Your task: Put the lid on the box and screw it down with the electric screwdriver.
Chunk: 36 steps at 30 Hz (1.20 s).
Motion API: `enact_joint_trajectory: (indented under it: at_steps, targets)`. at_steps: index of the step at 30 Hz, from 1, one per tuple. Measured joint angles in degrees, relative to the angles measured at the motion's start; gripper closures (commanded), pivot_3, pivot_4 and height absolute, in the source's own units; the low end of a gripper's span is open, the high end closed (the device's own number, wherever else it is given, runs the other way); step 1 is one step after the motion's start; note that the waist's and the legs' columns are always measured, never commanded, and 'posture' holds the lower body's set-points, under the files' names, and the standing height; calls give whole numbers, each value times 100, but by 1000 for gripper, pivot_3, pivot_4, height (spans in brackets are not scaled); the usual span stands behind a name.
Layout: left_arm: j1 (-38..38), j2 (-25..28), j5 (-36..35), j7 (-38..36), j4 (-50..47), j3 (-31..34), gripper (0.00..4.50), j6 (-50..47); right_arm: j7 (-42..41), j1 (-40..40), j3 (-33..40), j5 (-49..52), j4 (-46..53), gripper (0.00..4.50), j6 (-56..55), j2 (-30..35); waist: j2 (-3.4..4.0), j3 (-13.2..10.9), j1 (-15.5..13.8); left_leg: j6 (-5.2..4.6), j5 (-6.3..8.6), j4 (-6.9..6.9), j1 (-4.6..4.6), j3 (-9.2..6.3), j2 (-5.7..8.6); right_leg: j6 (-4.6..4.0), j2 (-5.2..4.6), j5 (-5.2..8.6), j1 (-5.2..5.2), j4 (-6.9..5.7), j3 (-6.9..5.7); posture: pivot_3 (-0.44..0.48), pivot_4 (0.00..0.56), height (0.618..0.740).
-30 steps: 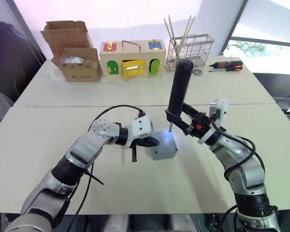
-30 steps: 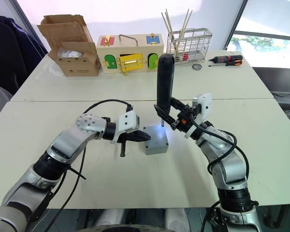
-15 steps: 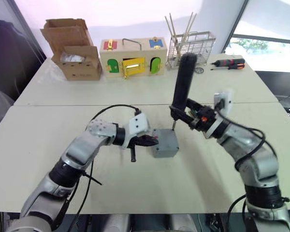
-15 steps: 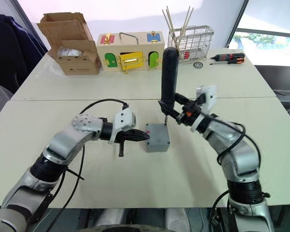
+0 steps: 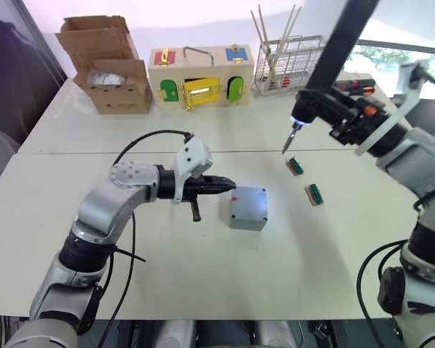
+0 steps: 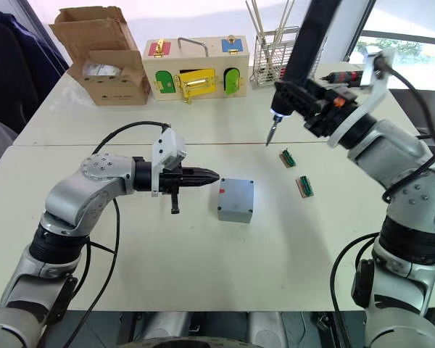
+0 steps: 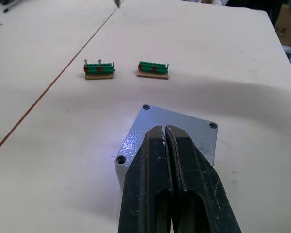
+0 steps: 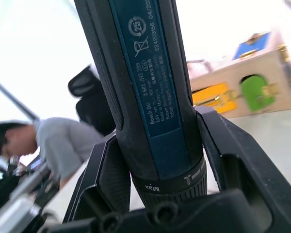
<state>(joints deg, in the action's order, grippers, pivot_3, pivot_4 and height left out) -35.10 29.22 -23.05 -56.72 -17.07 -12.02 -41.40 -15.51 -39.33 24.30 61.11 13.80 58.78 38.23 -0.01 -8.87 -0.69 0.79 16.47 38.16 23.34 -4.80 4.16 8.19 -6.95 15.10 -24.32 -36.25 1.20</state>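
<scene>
On a pale bench [image 5: 203, 290], the grey box [image 5: 248, 209] sits with its lid [image 7: 177, 130] seated on top, screw holes showing at the corners and a red mark on its top. The left tool [image 5: 225, 185], fingers pressed together and empty, hovers just beside the box. The right tool [image 6: 304, 98] grips the electric screwdriver [image 6: 304, 47], raised well above the bench with its bit angled down, apart from the box. Two small green terminal blocks [image 5: 304, 180] lie between box and right arm. At the back stand an open cardboard box [image 5: 112, 69] holding clear wrapping, a wooden latch box [image 5: 199, 76] and a wire basket [image 5: 290, 61] of thin sticks.
</scene>
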Motion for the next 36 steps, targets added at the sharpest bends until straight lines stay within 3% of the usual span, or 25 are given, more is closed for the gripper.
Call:
enact_joint_trajectory:
  at_steps: [2,6,10,16,27,32,34,36]
  targets:
    - [-114,1,-9,-195,-14,-175,4500,94,-28,-99,31,197,-306,2655,535,626,1,-6,-25,-1,0,2,10,-3,1,0,-1,0,-2,6,-6,0,150,730]
    - [-302,51,-4,-754,-363,-758,4500,395,-1257,444,-544,-249,-778,2655,1342,3069,14,-20,-73,-32,18,1,17,10,7,0,-8,1,0,22,-10,0,150,730]
    - [-304,5,231,-927,-396,-1250,4500,738,-2149,916,-940,-417,-1678,2655,2111,3717,11,-37,98,-66,37,6,4,45,1,1,-14,0,1,13,7,0,150,730]
    - [-268,-123,370,-751,-416,-1390,4500,865,-2591,1163,-1968,-1151,-2535,2655,2473,3861,32,-39,153,-65,35,9,-10,43,-6,2,-7,-1,-1,-9,8,0,150,730]
    - [320,-105,319,-131,-1014,-1359,4500,400,-3199,-324,-3667,-2682,-3883,2655,2199,2965,37,-45,96,-25,12,11,5,33,2,5,-7,-2,-11,-4,11,0,150,730]
    - [342,-123,309,92,-1097,-1360,4500,278,-3600,-683,-4058,-3201,-4340,2655,1965,2805,36,-46,97,-17,8,13,4,32,2,5,-7,-3,-10,-3,10,0,150,730]
    - [349,-119,304,177,-1153,-1358,4500,220,-3829,-779,-4214,-3401,-4456,1627,1789,2781,36,-45,109,-16,7,13,4,32,2,6,-7,-3,-9,-3,9,0,150,730]
    - [354,-115,299,219,-1155,-1357,4500,187,-3951,-852,-4262,-3545,-4548,920,1668,2758,36,-45,116,-16,7,14,3,32,3,6,-7,-3,-8,-4,9,0,150,730]
